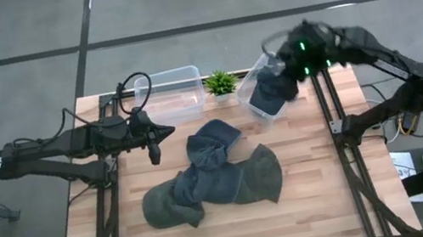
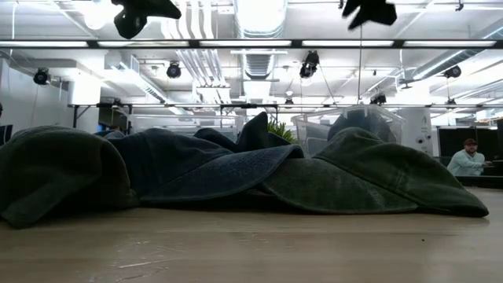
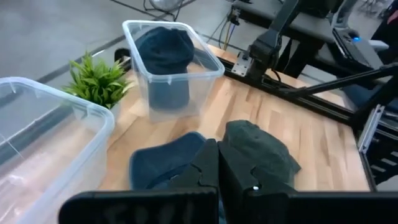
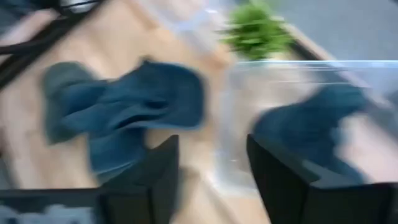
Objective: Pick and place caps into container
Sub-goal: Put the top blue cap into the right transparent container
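Several soft caps lie in a heap [image 1: 212, 174] at the middle of the table, slate-blue ones [image 1: 214, 145] overlapping olive-green ones [image 1: 170, 205]. One more dark blue cap [image 1: 269, 90] lies inside the right-hand clear container [image 1: 260, 109], also seen in the left wrist view [image 3: 163, 53]. My right gripper [image 4: 211, 146] hangs high over that container [image 4: 292, 81], open, with nothing between its fingers. At the table's left, above the wood, my left gripper [image 3: 217, 163] waits, shut and empty.
A second clear container [image 1: 169, 95] stands at the far edge, left of a small green potted plant [image 1: 221, 82], with nothing in it. Bare wood lies near the front edge. A person [image 2: 469, 161] sits in the room beyond the table.
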Robot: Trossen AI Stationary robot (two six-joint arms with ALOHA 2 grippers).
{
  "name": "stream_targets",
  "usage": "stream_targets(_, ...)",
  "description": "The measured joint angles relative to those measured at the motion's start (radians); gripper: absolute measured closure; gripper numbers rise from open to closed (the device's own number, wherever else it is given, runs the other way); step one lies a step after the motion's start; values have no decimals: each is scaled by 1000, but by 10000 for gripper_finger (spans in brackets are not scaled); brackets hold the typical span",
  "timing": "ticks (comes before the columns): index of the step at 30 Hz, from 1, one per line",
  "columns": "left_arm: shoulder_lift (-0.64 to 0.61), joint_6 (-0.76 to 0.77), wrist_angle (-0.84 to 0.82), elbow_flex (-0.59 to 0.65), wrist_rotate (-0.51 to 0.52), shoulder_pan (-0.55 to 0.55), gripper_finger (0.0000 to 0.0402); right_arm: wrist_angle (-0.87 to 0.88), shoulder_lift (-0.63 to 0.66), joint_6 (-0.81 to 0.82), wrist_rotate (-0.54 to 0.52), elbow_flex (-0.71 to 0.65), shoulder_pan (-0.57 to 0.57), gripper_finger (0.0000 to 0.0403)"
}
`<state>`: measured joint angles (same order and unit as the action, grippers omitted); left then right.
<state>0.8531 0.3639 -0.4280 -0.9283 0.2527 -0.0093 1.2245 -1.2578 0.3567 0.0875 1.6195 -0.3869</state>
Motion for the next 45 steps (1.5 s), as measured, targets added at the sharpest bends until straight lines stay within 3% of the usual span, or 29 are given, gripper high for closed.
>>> stream_targets(7,20,-111,-29,0,-33,0,401,-283,115,83,-4,-210,243,381)
stream_targets(12,44,-91,-26,0,-32,-1,401,-402,123,30,26,-321,341,390)
stream_targets(17,94,99,-43,0,-43,-1,401,-442,117,25,18,-403,382,390)
stream_targets(26,277,223,-52,-48,-252,-18,396,-493,119,28,23,-481,381,390)
stream_targets(30,358,217,-63,-54,-301,-17,358,-511,120,28,27,-488,380,390)
stream_targets(35,436,193,-44,-67,-323,-17,279,-544,119,29,29,-509,380,390)
stream_targets(40,492,48,-43,-72,-323,-17,204,-600,119,41,29,-532,380,390)
stream_targets(45,531,-128,-44,-72,-317,-20,163,-638,119,59,29,-539,380,390)
